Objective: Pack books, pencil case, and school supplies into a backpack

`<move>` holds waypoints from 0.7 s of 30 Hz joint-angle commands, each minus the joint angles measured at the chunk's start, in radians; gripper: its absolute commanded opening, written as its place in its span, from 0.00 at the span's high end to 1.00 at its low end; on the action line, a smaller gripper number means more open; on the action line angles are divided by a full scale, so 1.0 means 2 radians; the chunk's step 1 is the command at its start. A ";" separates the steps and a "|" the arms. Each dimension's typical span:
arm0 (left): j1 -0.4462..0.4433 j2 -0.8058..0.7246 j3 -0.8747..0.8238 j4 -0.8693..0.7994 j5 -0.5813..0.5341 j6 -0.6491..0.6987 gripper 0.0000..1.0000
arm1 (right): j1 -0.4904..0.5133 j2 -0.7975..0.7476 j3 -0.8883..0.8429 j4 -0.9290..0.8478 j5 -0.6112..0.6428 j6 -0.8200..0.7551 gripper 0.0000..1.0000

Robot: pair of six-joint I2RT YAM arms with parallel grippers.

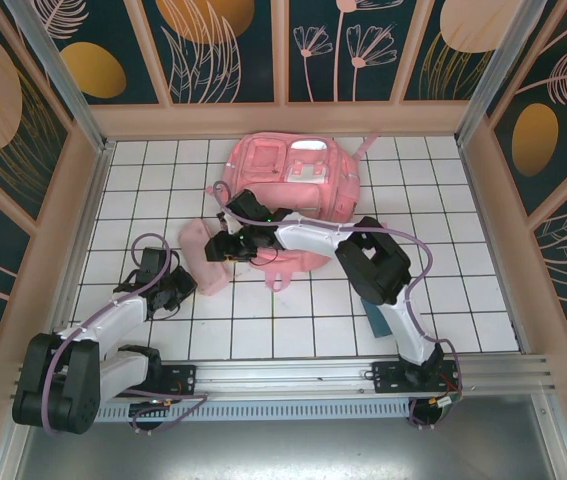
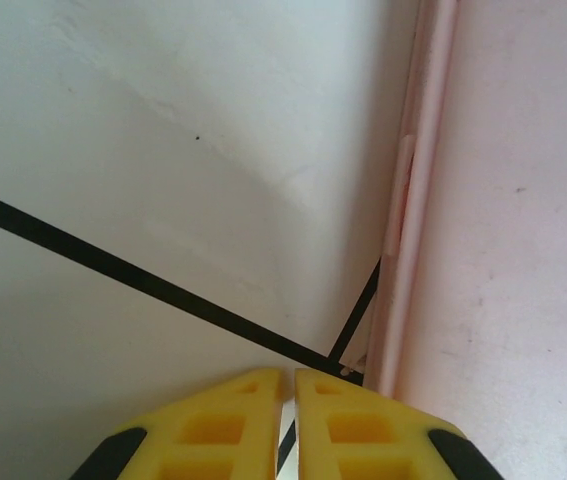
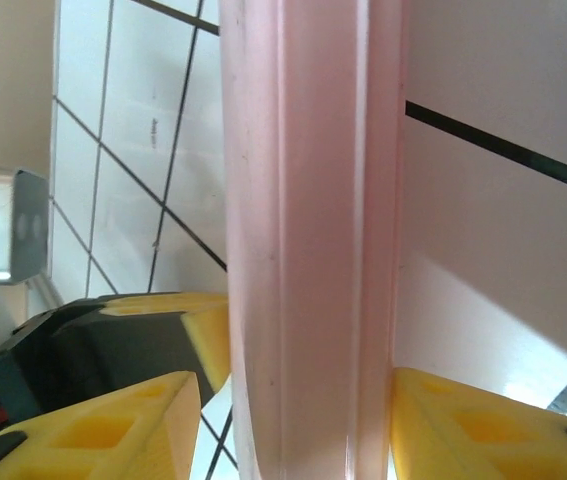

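As right tool point(image 3: 295, 380) straddles it | pencil case | left tool point(image 2: 290, 375) adjacent

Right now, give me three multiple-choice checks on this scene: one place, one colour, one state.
1. Where on the table is the backpack?
A. near right corner
B. far centre
C. far left corner

2. What colour are the fingers of the left gripper?
A. yellow
B. blue
C. white

3. The left gripper is:
A. wide open
B. shut on a book
C. shut, empty

Answers:
1 B: the top view shows it mid-table, toward the far side.
2 A: the left wrist view shows yellow fingers.
3 C: the fingertips almost meet, with nothing between them.
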 commanded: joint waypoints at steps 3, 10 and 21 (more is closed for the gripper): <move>-0.001 0.011 0.010 -0.020 0.008 0.004 0.85 | 0.010 0.011 0.005 -0.012 0.009 -0.021 0.53; -0.001 0.017 0.016 -0.020 0.009 0.007 0.85 | 0.011 0.002 -0.001 0.021 -0.023 -0.011 0.63; -0.001 -0.042 0.085 -0.098 -0.051 0.013 0.67 | -0.014 -0.138 -0.060 0.038 0.076 -0.034 0.77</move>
